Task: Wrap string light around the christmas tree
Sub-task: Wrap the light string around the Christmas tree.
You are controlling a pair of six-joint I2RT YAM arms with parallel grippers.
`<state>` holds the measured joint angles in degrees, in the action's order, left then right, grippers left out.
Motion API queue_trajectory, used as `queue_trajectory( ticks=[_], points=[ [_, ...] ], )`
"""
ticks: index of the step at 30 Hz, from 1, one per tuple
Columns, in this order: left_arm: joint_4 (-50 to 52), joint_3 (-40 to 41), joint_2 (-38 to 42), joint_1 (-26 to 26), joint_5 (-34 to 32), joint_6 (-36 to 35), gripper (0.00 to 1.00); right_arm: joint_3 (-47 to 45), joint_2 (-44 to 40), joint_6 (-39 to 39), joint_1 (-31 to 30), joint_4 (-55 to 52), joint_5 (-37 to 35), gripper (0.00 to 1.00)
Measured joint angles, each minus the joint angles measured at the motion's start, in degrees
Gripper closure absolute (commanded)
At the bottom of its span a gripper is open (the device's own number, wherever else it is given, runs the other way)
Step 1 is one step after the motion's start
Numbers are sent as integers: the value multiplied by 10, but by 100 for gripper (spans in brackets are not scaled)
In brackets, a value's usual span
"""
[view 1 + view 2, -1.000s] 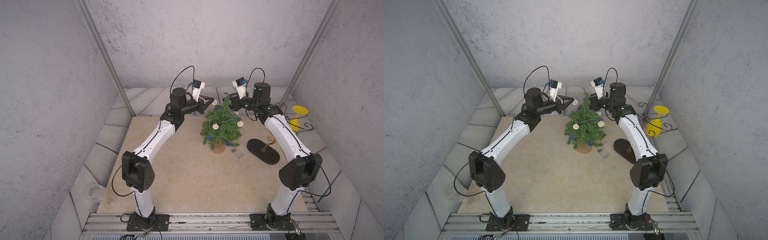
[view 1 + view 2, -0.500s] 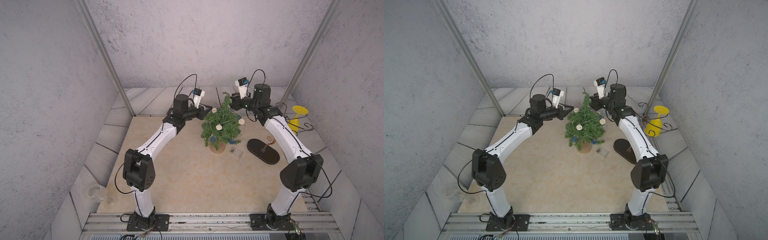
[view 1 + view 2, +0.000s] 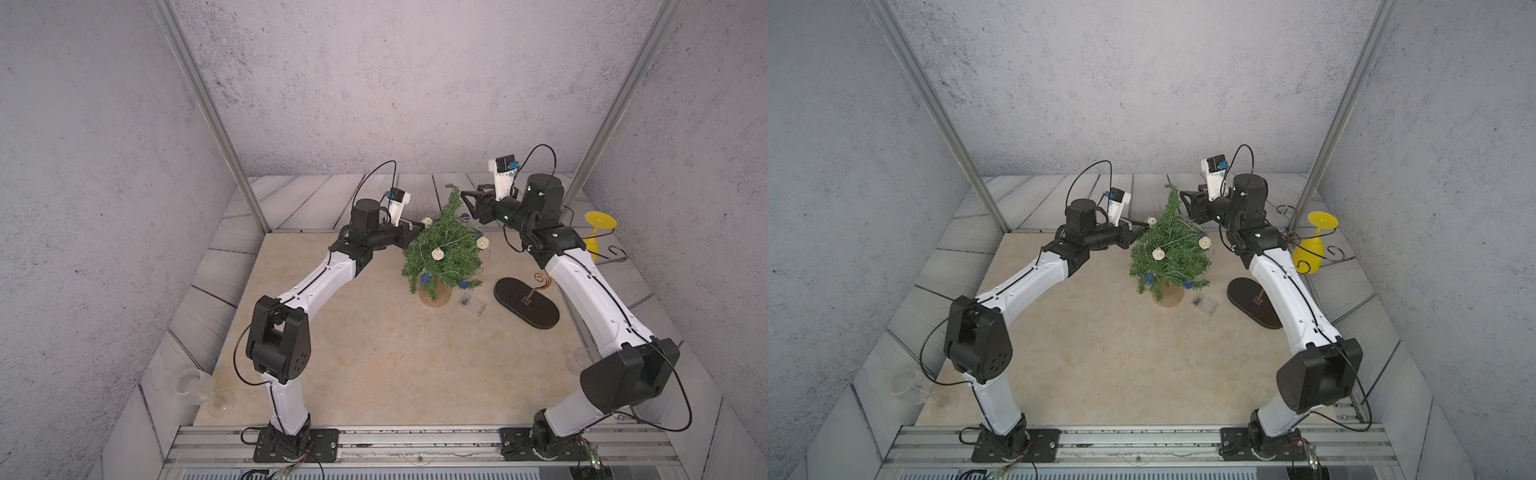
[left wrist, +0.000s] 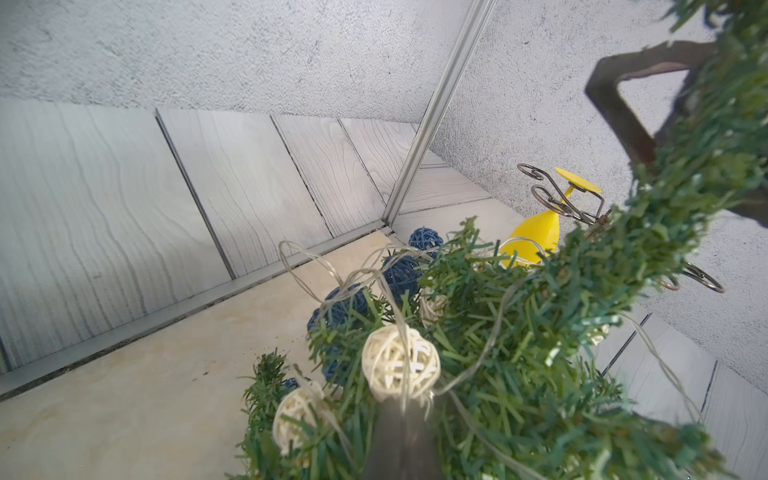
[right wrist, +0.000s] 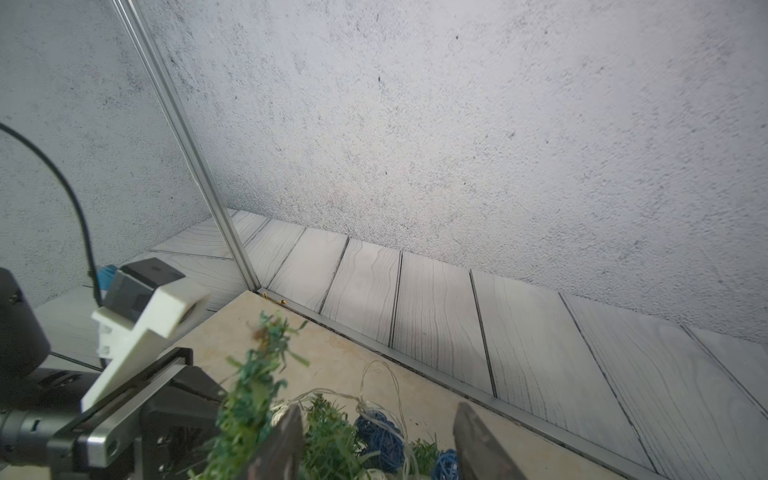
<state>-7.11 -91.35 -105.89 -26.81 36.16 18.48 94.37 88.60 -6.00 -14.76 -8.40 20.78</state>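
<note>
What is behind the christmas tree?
Loose string light: wire loops and dark blue balls. In both top views the christmas tree hides most.

From up top, the tip of the left gripper (image 3: 418, 227) is lost in the christmas tree (image 3: 444, 245). On the left wrist cam its closed fingertips (image 4: 401, 432) are just a dark smear chopped by the frame edge, with the string light (image 4: 401, 361) wire vanishing into them. The spread fingers (image 5: 282, 444) of the right gripper (image 5: 376, 451) get cut off the same way on its own cam. Branches cover most of the pot (image 3: 435, 298), and the clear glass (image 3: 195, 386) off the table (image 3: 374, 365) by its near left corner is barely readable, tbh.
</note>
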Motion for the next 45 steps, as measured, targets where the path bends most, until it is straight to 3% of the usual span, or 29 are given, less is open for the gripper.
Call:
queue_trajectory(
  ticks=[5,11,18,22,28,30,31,36,45],
  points=[
    [0,6,9,0,-7,0,94,-42,-53,-13,0,-5,0,41],
    [-5,9,14,0,-10,6,81,-101,-114,-24,0,-40,0,40],
    [-14,20,17,0,-22,11,79,-131,-142,-26,0,-89,8,39],
    [-17,22,19,0,-28,10,56,-135,-142,-25,0,-101,16,38],
    [-18,68,62,0,-56,14,48,-146,-143,-24,0,-108,17,38],
    [-19,76,79,0,-69,13,40,-148,-144,-24,0,-109,18,38],
    [-19,79,88,0,-75,12,36,-149,-146,-24,0,-109,18,36],
    [-22,121,144,1,-105,11,14,-158,-168,-36,0,-109,15,0],
    [22,213,300,11,-180,9,6,-167,-209,-70,0,-100,14,1]
  ],
)
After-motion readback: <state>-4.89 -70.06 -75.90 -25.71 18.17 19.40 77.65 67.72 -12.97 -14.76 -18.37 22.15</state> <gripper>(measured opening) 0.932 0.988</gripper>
